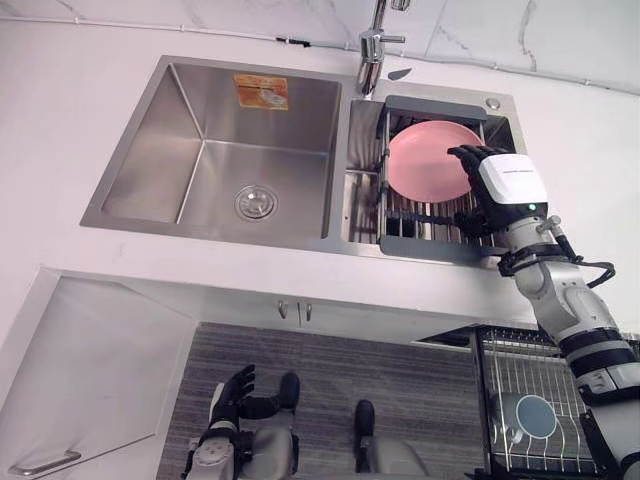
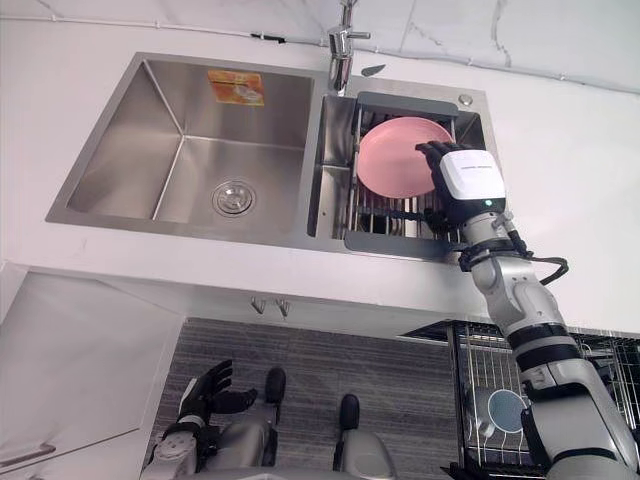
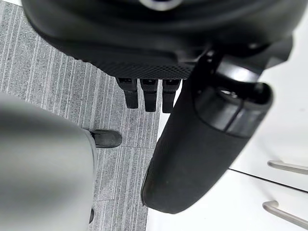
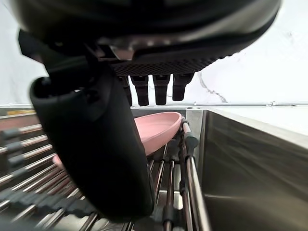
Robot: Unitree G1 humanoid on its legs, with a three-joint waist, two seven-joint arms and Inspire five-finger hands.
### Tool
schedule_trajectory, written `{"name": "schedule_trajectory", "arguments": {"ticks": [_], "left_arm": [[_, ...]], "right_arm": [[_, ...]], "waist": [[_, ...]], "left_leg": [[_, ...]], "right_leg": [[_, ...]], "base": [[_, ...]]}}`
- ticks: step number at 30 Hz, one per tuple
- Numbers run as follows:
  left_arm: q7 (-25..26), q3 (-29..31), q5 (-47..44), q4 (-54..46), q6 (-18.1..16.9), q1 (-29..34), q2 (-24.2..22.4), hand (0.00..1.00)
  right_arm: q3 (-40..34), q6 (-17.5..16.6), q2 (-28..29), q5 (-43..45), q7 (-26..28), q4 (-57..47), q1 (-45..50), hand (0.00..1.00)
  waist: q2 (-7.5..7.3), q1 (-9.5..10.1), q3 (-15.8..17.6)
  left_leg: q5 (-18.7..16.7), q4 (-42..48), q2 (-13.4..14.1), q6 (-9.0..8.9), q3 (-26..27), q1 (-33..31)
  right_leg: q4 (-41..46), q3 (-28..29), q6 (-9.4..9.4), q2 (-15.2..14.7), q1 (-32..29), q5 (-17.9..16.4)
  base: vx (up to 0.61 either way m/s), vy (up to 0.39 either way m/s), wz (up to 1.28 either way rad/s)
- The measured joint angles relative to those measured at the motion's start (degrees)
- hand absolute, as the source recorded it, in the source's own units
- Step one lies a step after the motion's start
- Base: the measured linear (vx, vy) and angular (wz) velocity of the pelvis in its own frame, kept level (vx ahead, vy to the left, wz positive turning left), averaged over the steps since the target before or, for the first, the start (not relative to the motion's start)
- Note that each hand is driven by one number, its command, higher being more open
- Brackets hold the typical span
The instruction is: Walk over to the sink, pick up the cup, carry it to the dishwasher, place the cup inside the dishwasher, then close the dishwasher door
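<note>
Plate [image 1: 425, 160] is lying in the rack [image 1: 400, 243] at the right end of the sink [image 1: 140, 150], just beyond the fingers [image 4: 161, 89] of the right hand [image 1: 505, 185], which are standing apart and gripping nothing.

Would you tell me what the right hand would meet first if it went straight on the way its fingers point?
Most likely the pink plate on the rack in the sink, just ahead of the right hand; whether its fingers would skim over it is unclear.

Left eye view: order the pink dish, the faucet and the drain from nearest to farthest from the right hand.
1. Pink dish, in the rack, by the right hand.
2. Faucet, behind the basins' divider.
3. Drain, on the left basin floor.
</note>
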Motion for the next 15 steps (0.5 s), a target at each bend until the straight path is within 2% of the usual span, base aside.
{"name": "schedule_trajectory", "arguments": {"ticks": [9, 15], "left_arm": [[0.04, 0.03, -0.07, -0.48, -0.65, 0.0, -0.36, 0.9], [0.09, 0.03, -0.22, -2.27, -1.07, -0.01, -0.41, 0.9]], "right_arm": [[0.74, 1.48, 0.33, -0.16, -0.47, 4.15, -5.95, 0.9], [0.76, 2.24, 0.65, 0.21, -0.64, 7.16, -10.12, 0.9]], "waist": [[0.08, 0.25, 0.57], [0.3, 0.32, 3.02]], "left_leg": [[0.14, -0.01, -0.13, 0.18, -0.59, -0.75], [0.22, 0.0, -0.28, 0.28, -0.95, -1.03]], "right_leg": [[0.02, -0.54, 0.03, -0.03, -0.49, -0.03], [0.02, -0.84, 0.07, -0.12, -0.59, -0.05]], "base": [[0.0, -0.002, 0.02], [0.0, -0.002, 0.02]]}}
